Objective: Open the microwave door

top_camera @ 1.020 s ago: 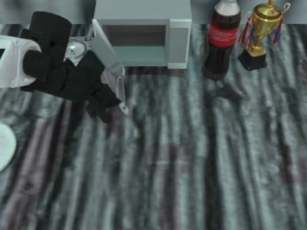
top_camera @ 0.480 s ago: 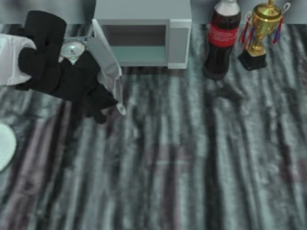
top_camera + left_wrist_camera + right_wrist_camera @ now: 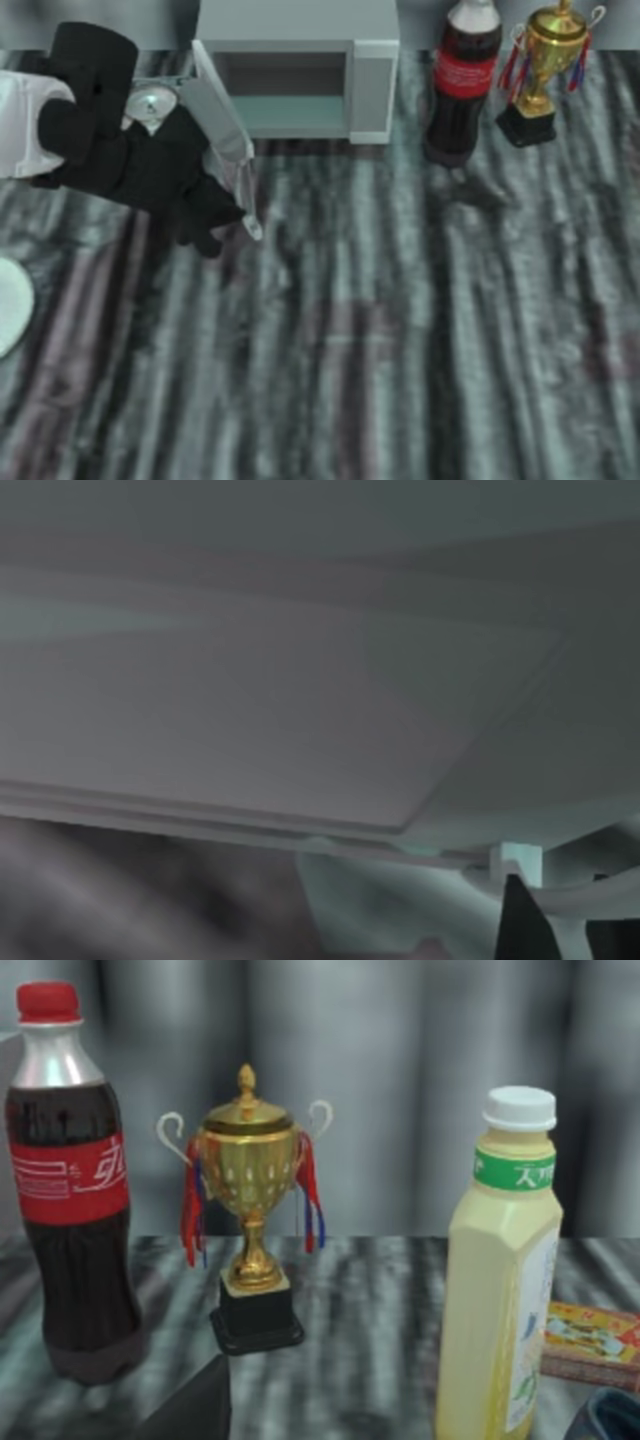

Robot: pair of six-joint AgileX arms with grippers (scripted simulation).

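Note:
The microwave stands at the back of the table, its dark cavity and teal floor exposed. The microwave door is swung out toward the left, nearly edge-on from above. My left gripper is at the door's free edge, shut on the pale door handle. The door panel fills the left wrist view. My right gripper is out of the top view; only a dark part of it shows at the edge of the right wrist view.
A small silver scale sits behind the open door, under my left arm. A cola bottle and a gold trophy stand right of the microwave. A yellow bottle and a flat box are farther right. A white plate lies at the left edge.
Over the last second my left arm drew slightly left and the door swung a little wider. In the last half second nothing visibly moved.

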